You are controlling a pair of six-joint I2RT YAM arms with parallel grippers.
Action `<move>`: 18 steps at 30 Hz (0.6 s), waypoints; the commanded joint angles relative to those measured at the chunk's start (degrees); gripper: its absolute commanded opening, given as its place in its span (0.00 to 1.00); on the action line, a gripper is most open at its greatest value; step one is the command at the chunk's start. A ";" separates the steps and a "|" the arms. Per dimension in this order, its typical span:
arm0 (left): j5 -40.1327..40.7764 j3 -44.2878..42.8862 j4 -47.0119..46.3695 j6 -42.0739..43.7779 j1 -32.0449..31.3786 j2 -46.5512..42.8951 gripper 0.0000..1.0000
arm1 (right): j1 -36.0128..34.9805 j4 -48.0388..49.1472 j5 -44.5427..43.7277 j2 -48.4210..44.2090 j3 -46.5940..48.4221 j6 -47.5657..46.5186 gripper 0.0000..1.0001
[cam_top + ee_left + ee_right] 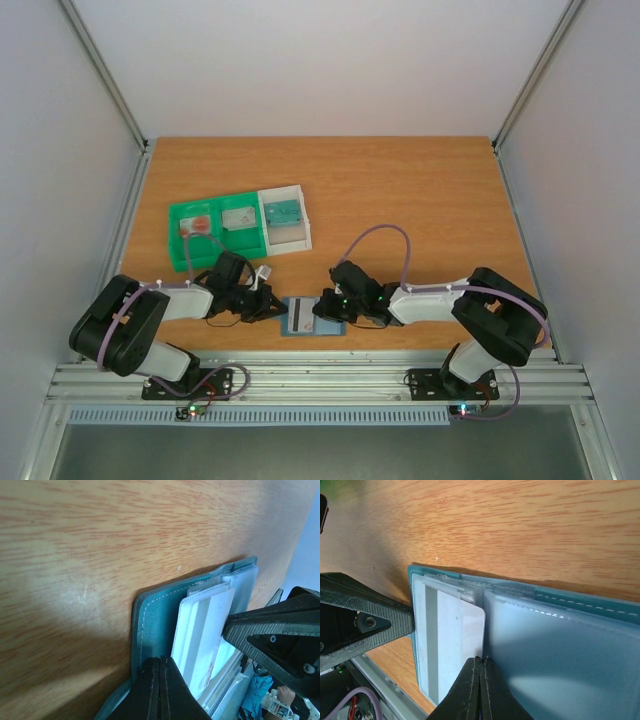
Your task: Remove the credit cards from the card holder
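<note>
Table: wooden top on which everything is laid.
Tray: green, with a white bin; set well beyond the left fingers and apart from the work. A teal card is seen in the bin.
Left gripper: fingers are closed to a bare seam, with the tips at the outer edge of the card holder. Whether that edge is nipped or only pressed down cannot be told.
Right gripper: fingers are likewise closed to a seam, with the tips where the pale card's inner edge meets the clear pocket. Whether the card's lip is caught between them cannot be told.
Card holder: blue-grey, laid open and flat between the two sets of fingertips and touched by both. It is judged soft, light and easily dragged unless pinned.
Card: pale grey-white with a dark stripe, lying on the panel nearer the left fingers, its free edge at the right fingertips.
Handling: the card is judged thin, stiff, light and slick.
Hold: it is best pinched across its faces at the exposed edge and slid flat out of the pocket.
Risk: a shallow pinch may be lost on the smooth plastic.
</note>
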State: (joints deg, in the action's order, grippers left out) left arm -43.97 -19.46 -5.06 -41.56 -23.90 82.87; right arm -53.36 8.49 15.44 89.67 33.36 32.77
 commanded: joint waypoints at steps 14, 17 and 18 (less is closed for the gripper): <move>7.27 2.15 0.58 -0.34 -0.36 -0.56 0.00 | 3.10 2.56 2.93 -2.82 -1.86 -1.14 0.01; 6.91 2.15 0.17 -0.78 -0.36 -0.65 0.01 | 3.50 3.60 3.86 -4.07 -2.83 -1.50 0.01; 6.81 2.14 0.08 -0.94 -0.36 -0.75 0.01 | 3.57 3.18 4.03 -4.54 -2.86 -1.75 0.01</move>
State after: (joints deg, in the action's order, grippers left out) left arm -42.96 -18.68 -6.28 -42.09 -24.14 82.00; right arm -50.43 10.46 18.15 87.77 31.55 32.45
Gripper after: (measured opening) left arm 0.008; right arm 0.016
